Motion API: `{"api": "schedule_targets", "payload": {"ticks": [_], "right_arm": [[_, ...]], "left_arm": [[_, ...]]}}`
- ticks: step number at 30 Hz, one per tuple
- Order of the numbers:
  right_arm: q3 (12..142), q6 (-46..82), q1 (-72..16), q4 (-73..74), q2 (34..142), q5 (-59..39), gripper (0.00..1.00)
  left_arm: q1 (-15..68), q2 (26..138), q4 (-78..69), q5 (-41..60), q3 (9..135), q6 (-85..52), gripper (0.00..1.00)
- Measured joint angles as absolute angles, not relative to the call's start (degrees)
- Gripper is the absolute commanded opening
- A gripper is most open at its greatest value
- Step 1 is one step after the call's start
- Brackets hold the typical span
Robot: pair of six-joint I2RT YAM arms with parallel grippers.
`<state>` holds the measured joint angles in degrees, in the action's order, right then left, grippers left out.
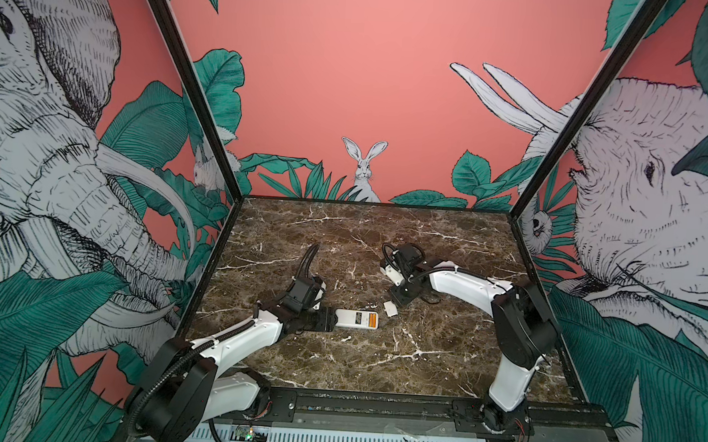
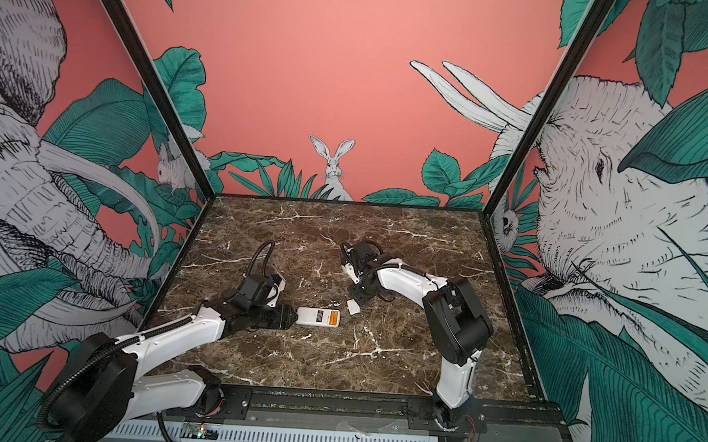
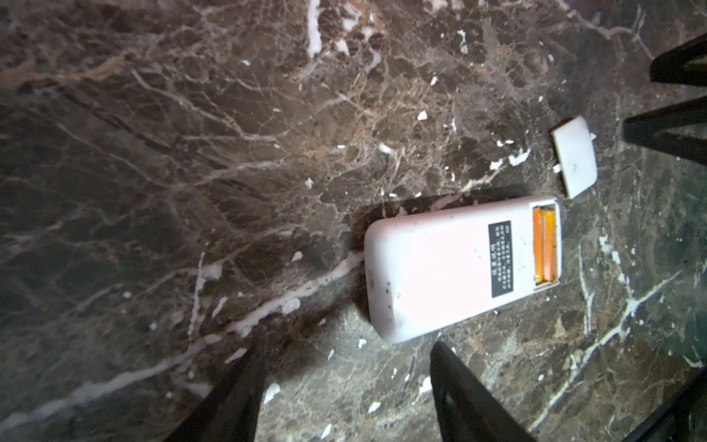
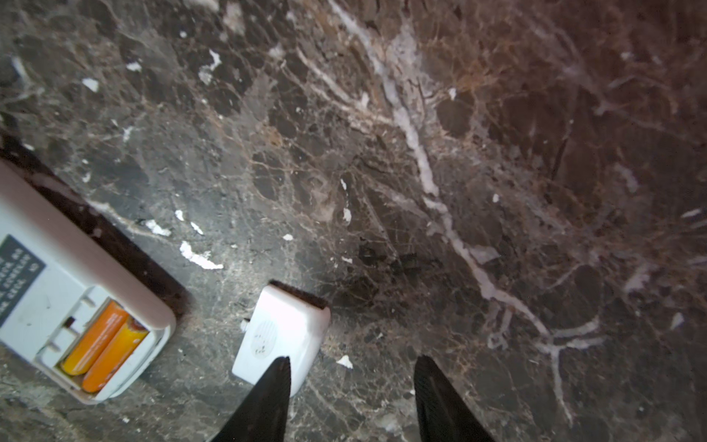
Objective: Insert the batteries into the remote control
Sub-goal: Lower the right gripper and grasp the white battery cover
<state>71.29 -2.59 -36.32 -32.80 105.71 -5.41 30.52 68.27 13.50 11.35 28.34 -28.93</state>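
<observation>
Right wrist view chops the remote control (image 4: pixel 57 275) off at the frame edge, only its battery end shows. Dark label (image 3: pixel 501 258) is too blurry to read. In both top views the batteries (image 1: pixel 373 319) (image 2: pixel 334 317) are just one orange smudge. One finger (image 4: pixel 267 398) of the right tool (image 4: pixel 352 361) covers a corner of the white cover (image 4: pixel 283 333).

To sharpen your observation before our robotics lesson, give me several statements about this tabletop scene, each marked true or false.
1. Two batteries sit inside the opened remote. True.
2. The battery cover is clipped onto the remote. False: it lies on the table beside the remote, not touching.
3. The remote lies buttons up. False: its plain back with a dark label faces up.
4. The right gripper is open and holds nothing. True.
5. The left gripper clamps the remote. False: it is open, with the remote just ahead of it.
</observation>
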Motion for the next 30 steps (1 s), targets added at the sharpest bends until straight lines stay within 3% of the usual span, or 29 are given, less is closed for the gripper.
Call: {"api": "schedule_targets", "payload": {"ticks": [30], "right_arm": [[73.78,-2.61,-35.35,-28.53,111.83,-20.4,0.52]], "left_arm": [[30.52,72.79,9.98,12.32,28.8,-28.91,0.69]]}}
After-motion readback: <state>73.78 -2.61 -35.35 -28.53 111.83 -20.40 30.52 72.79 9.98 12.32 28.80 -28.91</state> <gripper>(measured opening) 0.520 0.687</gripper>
